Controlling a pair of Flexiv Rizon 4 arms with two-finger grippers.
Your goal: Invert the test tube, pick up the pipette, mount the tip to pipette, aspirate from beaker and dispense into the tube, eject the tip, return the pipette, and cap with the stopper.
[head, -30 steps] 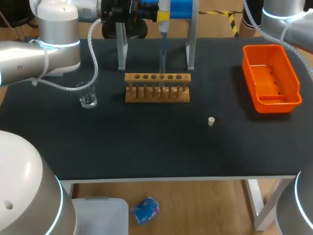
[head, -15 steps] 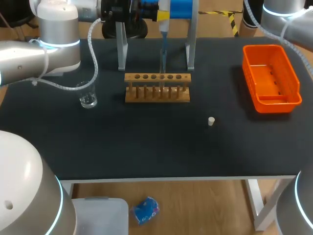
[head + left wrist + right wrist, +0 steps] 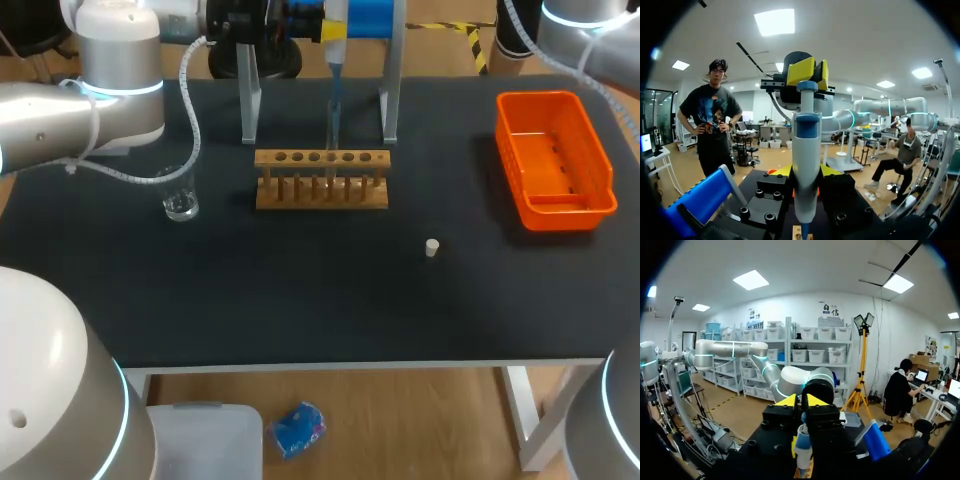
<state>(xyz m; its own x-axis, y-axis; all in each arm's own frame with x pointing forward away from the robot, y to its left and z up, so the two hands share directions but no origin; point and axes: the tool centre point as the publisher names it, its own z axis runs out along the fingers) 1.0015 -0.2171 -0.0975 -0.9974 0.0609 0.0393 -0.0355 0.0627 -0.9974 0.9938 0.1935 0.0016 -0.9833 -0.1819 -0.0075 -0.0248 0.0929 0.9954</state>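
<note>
Black table (image 3: 300, 300) bears wooden rack (image 3: 321, 180), beaker (image 3: 181, 198), stopper (image 3: 432, 248), orange bin (image 3: 555, 150).

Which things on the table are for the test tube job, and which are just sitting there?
For the job:
pipette
beaker
stopper
rack
stand, near the pipette in my left gripper

Just sitting there:
bin, orange, not named in the job, though it may be for the used tip
</note>
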